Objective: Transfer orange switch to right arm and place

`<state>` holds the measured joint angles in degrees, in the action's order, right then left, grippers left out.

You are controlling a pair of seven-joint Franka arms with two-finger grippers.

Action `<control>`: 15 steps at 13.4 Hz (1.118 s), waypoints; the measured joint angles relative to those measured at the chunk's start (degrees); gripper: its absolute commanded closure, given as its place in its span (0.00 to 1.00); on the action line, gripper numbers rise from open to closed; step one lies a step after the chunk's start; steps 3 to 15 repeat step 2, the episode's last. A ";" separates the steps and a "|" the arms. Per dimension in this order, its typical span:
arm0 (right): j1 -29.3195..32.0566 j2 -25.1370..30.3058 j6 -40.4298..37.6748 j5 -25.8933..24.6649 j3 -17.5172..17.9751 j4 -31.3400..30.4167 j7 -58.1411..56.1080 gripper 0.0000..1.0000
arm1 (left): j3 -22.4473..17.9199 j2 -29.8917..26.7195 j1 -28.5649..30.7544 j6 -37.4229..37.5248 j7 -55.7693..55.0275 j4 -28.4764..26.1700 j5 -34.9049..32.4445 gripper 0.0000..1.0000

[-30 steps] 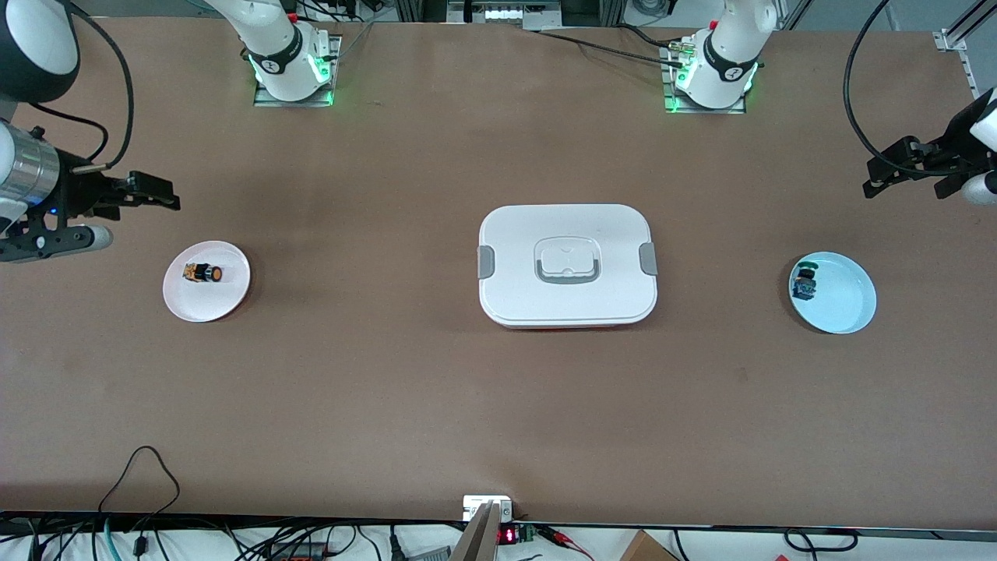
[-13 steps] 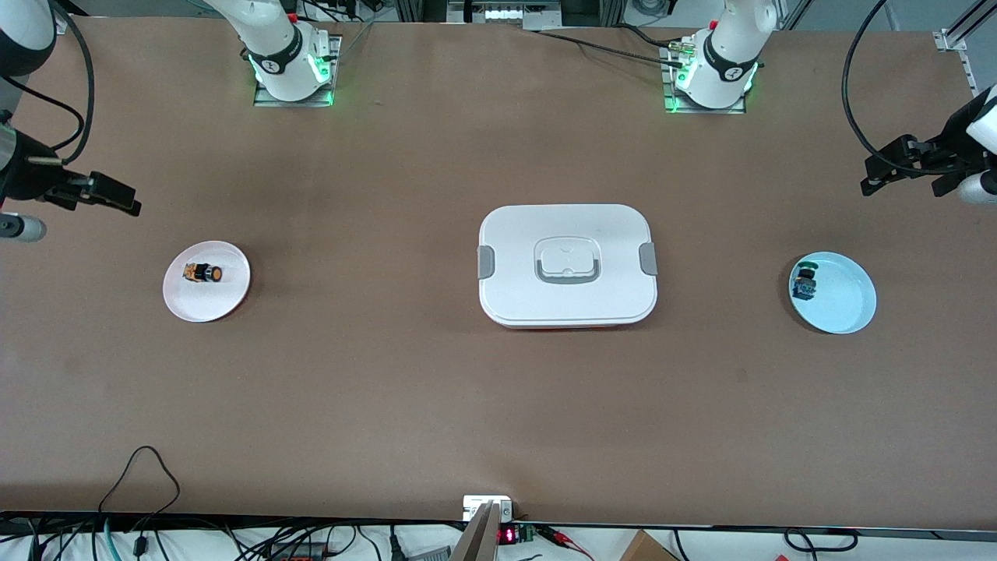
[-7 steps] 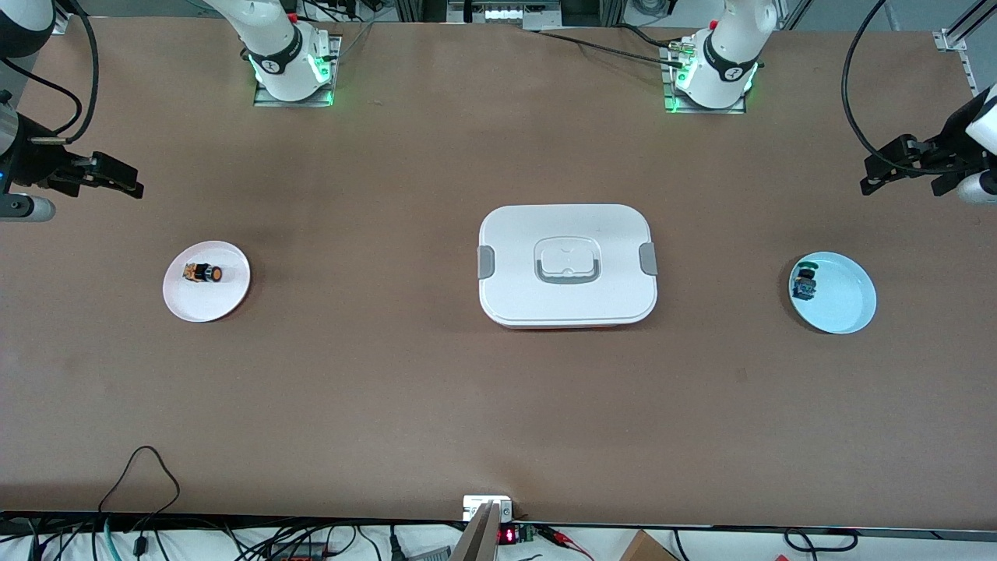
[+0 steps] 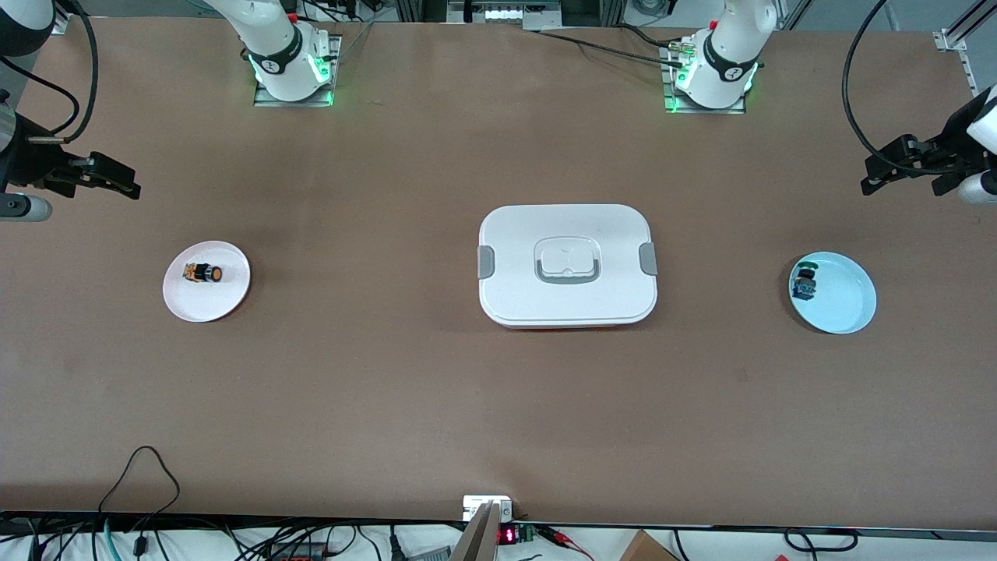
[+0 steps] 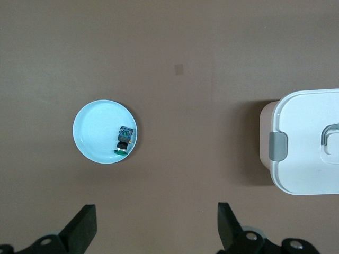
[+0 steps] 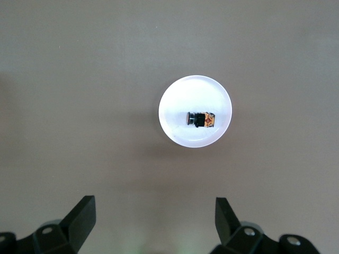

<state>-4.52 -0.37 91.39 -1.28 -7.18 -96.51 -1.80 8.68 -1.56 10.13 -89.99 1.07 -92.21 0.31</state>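
Observation:
The orange switch point(image 4: 202, 273) lies on its side on a small white plate point(image 4: 209, 305) toward the right arm's end of the table. In the right wrist view the switch point(image 6: 201, 119) lies on the plate point(image 6: 177, 119). My right gripper point(image 4: 117, 185) hangs open and empty over bare table near the table's end, apart from the plate; it shows open in its wrist view point(image 6: 155, 222). My left gripper point(image 4: 878, 178) is open and empty over bare table at the left arm's end, and also shows in its wrist view point(image 5: 157, 227).
A white lidded box point(image 4: 567, 265) with grey clips stands mid-table and shows in the left wrist view point(image 5: 307, 151). A light blue plate point(image 4: 845, 300) near the left arm's end holds a blue-bodied green-capped switch point(image 4: 804, 284); both appear in the left wrist view point(image 5: 95, 129) point(image 5: 124, 140).
My right gripper has drawn away from the white plate toward the table's end and then nearly stopped. The switch, the plates and the left arm have not moved.

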 measured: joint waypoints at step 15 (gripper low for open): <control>0.00 0.00 0.00 0.00 0.00 0.07 0.02 0.00 | 0.00 0.00 0.00 0.16 -0.04 0.00 0.00 0.00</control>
